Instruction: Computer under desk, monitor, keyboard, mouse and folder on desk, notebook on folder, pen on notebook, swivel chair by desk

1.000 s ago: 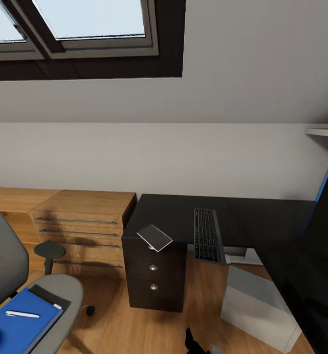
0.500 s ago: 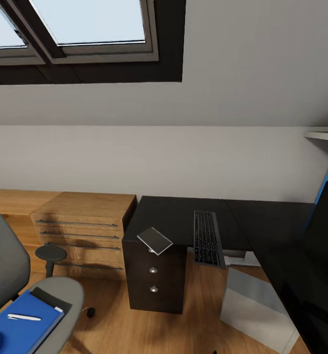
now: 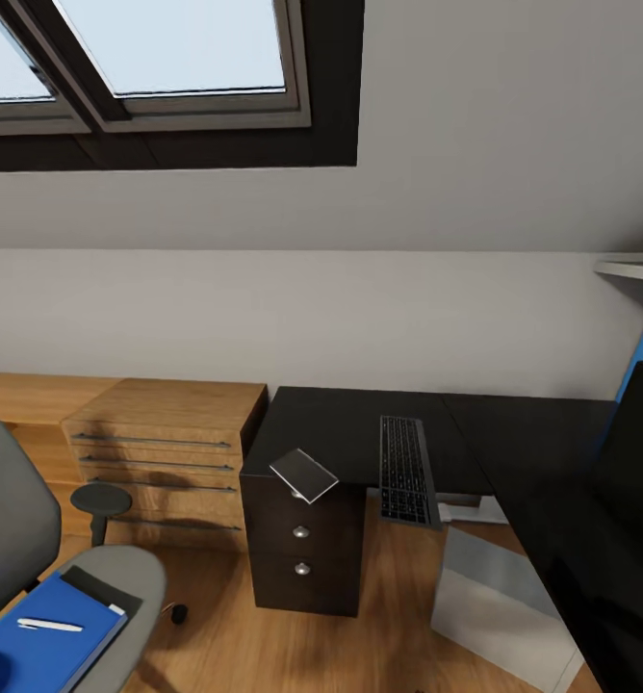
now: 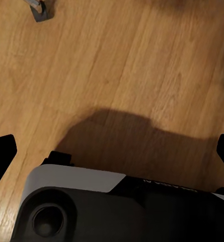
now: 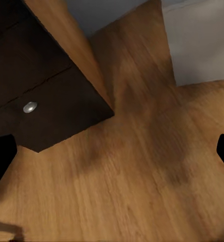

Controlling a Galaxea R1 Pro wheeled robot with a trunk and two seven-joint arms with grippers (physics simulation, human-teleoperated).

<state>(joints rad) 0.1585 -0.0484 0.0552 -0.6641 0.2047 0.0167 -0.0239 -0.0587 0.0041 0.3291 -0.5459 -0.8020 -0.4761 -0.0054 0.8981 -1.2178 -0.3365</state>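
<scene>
Left gripper (image 4: 112, 151): in the left wrist view, black fingertips show at the two side edges of the frame, wide apart, nothing between them; wooden floor (image 4: 117, 65) and the robot's own grey-and-black base (image 4: 76, 206) lie below.
Right gripper (image 5: 112, 151): in the right wrist view, black fingertips at the two side edges, spread apart and empty, over floor; a dark drawer front with one silver knob (image 5: 29, 107) sits at upper left.
Chair (image 3: 119, 577): lower left of the head view, grey seat and back, one round black armrest (image 3: 100, 499) beside it.
Folder (image 3: 42, 645): blue, flat on the chair seat at the bottom left corner.
Pen (image 3: 49, 626): white, lying on top of the folder.
Mouse (image 3: 178, 613): I see none; the small dark blob on the floor just right of the chair seat is a caster wheel.
Computer (image 3: 500, 606): pale grey box on the floor at lower right, under the desk's edge.
Desk (image 3: 341, 423): black L-shaped top in the middle, running off toward lower right; its drawer unit (image 3: 302, 549) stands below the near left corner.
Notebook (image 3: 303, 474): thin grey rectangle on the desk's near left corner, above the drawers, part of it overhanging the edge.
Keyboard (image 3: 404, 469): lengthwise on the desk right of the notebook, its near end reaching over the front edge.
Monitor (image 3: 639, 452): black screen at the right edge, on the desk.
Dresser (image 3: 158, 433): light wood, left of the desk, against the wall.
Skylight (image 3: 167, 58): upper left, in the sloped ceiling.
</scene>
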